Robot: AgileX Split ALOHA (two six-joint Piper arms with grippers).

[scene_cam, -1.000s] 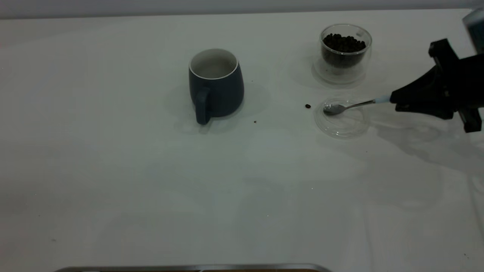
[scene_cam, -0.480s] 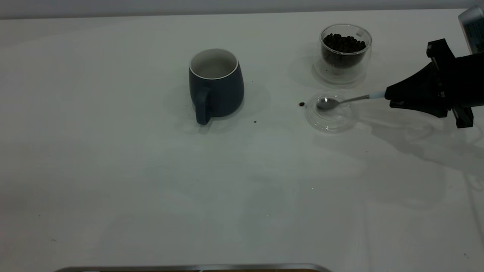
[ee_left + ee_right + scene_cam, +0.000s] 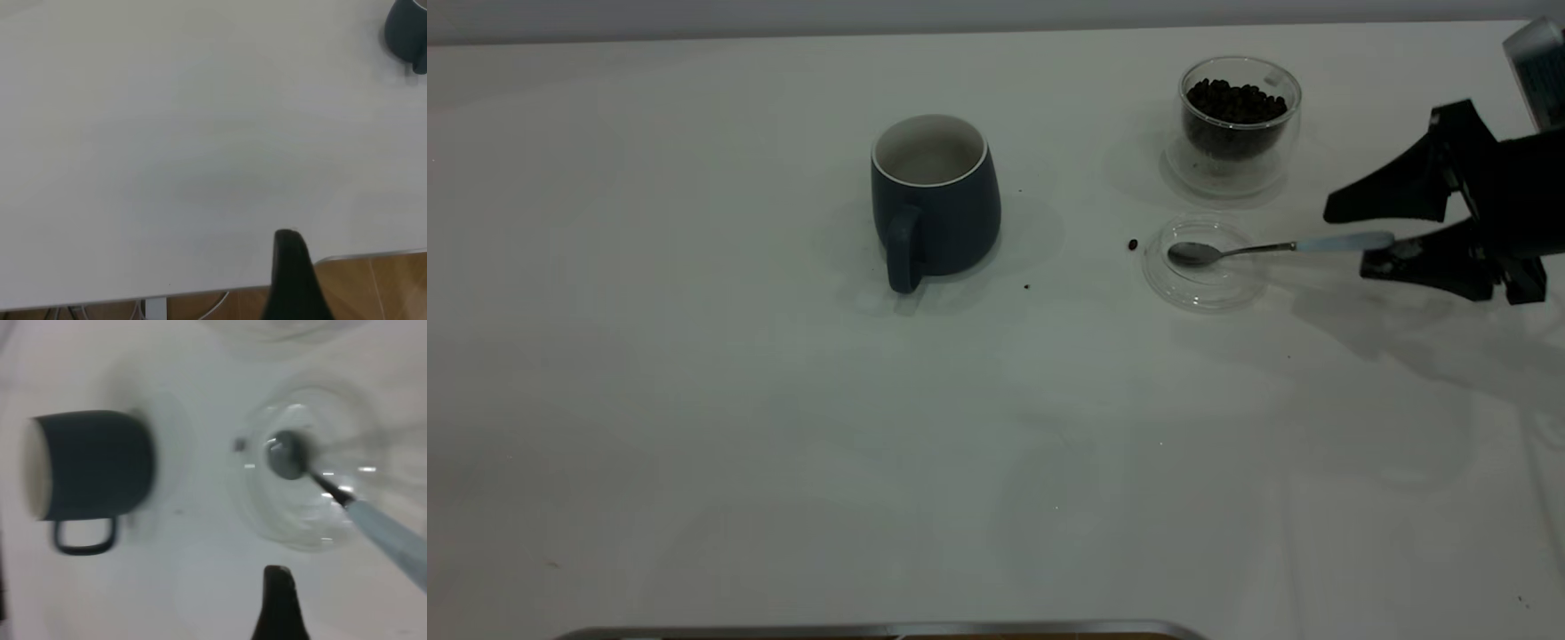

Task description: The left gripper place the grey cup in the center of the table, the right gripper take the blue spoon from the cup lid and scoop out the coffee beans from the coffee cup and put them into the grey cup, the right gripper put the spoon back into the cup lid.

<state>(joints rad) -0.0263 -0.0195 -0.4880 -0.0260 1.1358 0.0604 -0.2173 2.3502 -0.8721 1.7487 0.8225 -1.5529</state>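
The right claw (image 3: 1356, 233), black with two long tapering fingers, sits at the right edge of the large plain white table (image 3: 783, 427) with its fingers spread apart, one above and one below the pale blue handle of the small steel-bowled blue spoon (image 3: 1254, 250). The handle end lies between the fingertips; whether the lower finger touches it cannot be told. The spoon's shiny bowl rests inside the small round clear glass cup lid (image 3: 1202, 284), and its thin neck and handle reach right over the lid's rim toward the claw.

Just beyond the lid, farther back on the table, stands the small clear double-walled glass coffee cup (image 3: 1240, 169), holding a heap of dark roasted coffee beans (image 3: 1234, 100). One loose dark bean (image 3: 1133, 244) lies on the table just left of the lid.

The dark slate-grey ceramic mug (image 3: 938, 209), white inside and at the rim, stands upright near the table's middle, well left of the lid, its loop handle turned toward the near side. What lies inside it cannot be seen.

In the left wrist view, one black finger of the left claw (image 3: 293, 280) shows over the table's edge, well apart from the mug (image 3: 405, 33); its state cannot be told.
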